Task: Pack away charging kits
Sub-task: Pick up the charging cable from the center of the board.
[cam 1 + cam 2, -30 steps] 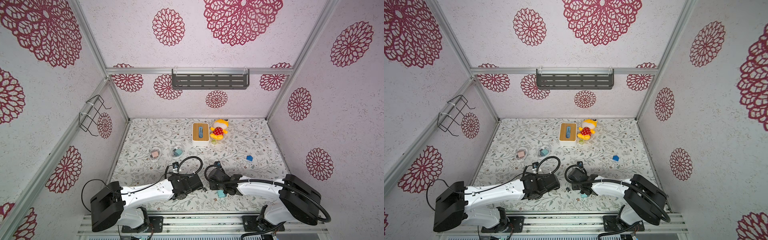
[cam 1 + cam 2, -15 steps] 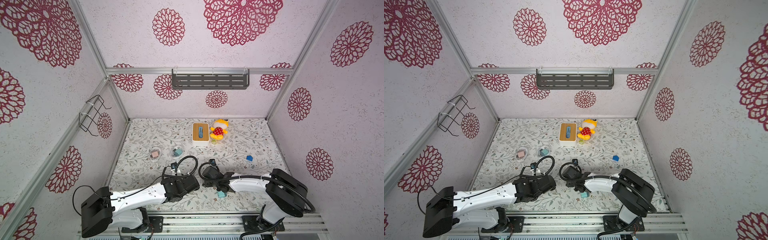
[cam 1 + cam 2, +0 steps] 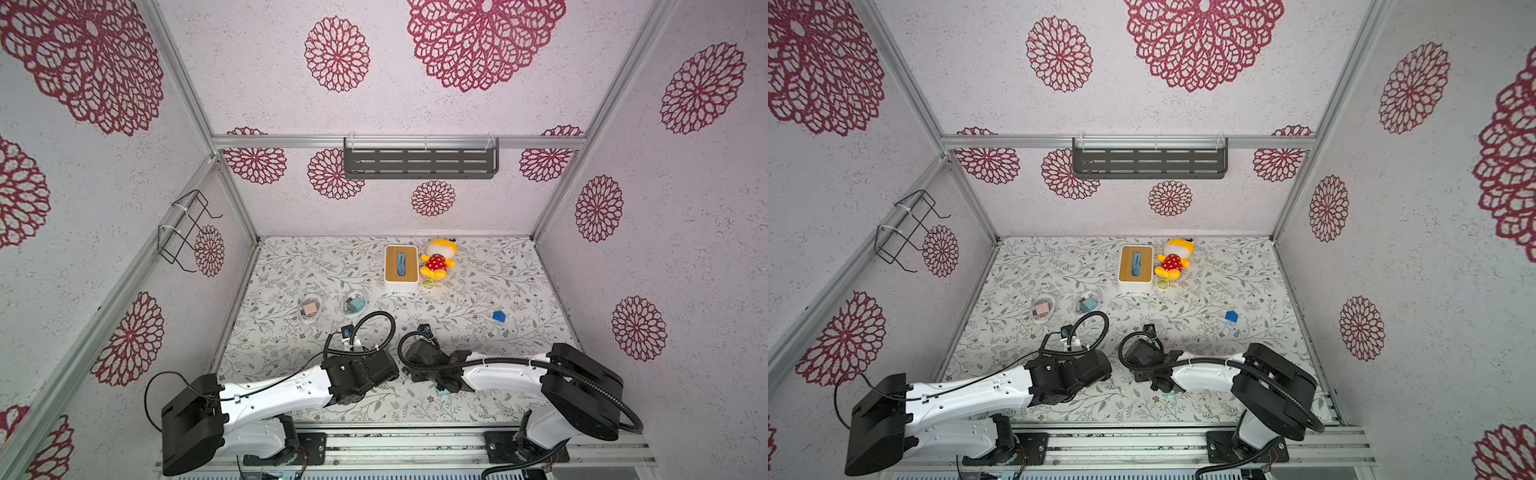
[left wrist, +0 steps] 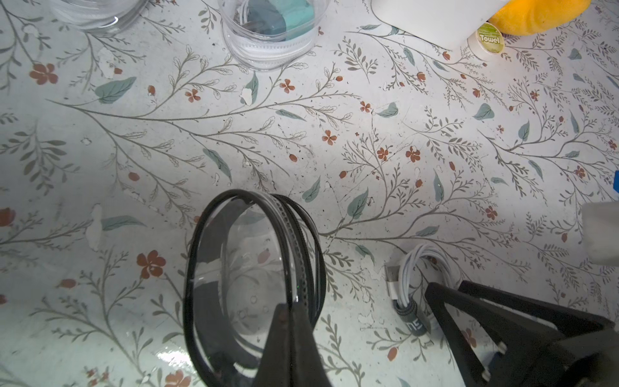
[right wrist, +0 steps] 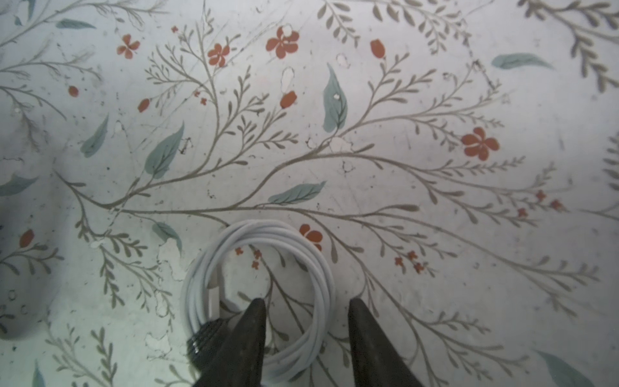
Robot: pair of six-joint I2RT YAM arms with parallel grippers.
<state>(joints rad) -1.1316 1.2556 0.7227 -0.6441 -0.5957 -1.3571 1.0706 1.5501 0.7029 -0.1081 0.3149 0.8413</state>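
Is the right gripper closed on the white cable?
No, the right gripper has its jaws apart, straddling one side of the cable lying on the table.

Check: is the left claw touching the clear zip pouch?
Touching. Left wrist view shows the left claw pinched shut on the zipper rim of the clear zip pouch.

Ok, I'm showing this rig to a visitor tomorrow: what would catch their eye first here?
Probably the big red wall medallions, and the yellow plush at the back of the table beside a wooden-lidded box. Near the front, the left gripper pinches a clear pouch while the right gripper stands open over a coiled white cable.
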